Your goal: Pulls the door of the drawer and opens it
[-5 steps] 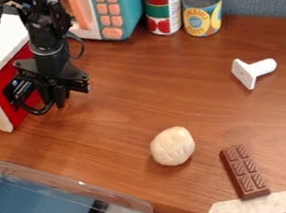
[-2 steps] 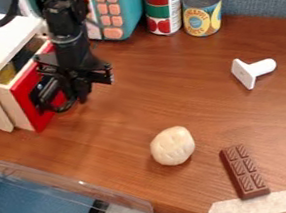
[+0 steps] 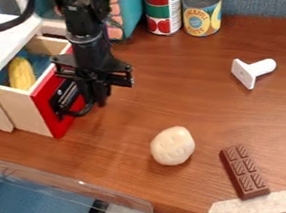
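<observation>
At ten o'clock on the counter (image 3: 169, 82), I have the end effector (image 3: 101, 96) at the front of the partly open drawer (image 3: 23, 110), presumably so an outward pull slides it farther, and its grasp is narrow.

Corn (image 3: 21, 73) in drawer (image 3: 23, 109), upper left. Cans (image 3: 164, 6) right of toy microwave (image 3: 131, 1), top centre. Chocolate bar (image 3: 245, 172) lower right of ball (image 3: 172, 146).
</observation>
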Robot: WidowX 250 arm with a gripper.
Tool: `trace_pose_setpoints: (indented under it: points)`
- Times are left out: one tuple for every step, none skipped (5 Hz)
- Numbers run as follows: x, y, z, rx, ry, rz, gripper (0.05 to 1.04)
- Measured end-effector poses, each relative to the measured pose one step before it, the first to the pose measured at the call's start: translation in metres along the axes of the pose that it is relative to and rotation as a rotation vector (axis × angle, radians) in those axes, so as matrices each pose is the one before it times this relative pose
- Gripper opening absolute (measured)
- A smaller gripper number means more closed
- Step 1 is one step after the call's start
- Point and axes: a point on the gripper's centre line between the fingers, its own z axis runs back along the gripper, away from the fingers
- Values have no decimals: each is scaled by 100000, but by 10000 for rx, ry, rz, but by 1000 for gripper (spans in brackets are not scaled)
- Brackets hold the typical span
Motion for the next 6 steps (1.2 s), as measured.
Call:
trace_pose_setpoints:
  points:
    - [-408,-1299,240,-115,25,-105,143]
    - [-26,-681,65,-47,-3,-1,142]
    - [-71,-573,17,-81,10,71,143]
    - [-5,-221,57,-41,-15,-1,142]
    - [-83,-372,131,-69,-29,-42,185]
    - [-273,129,1013,11,-204,258,427]
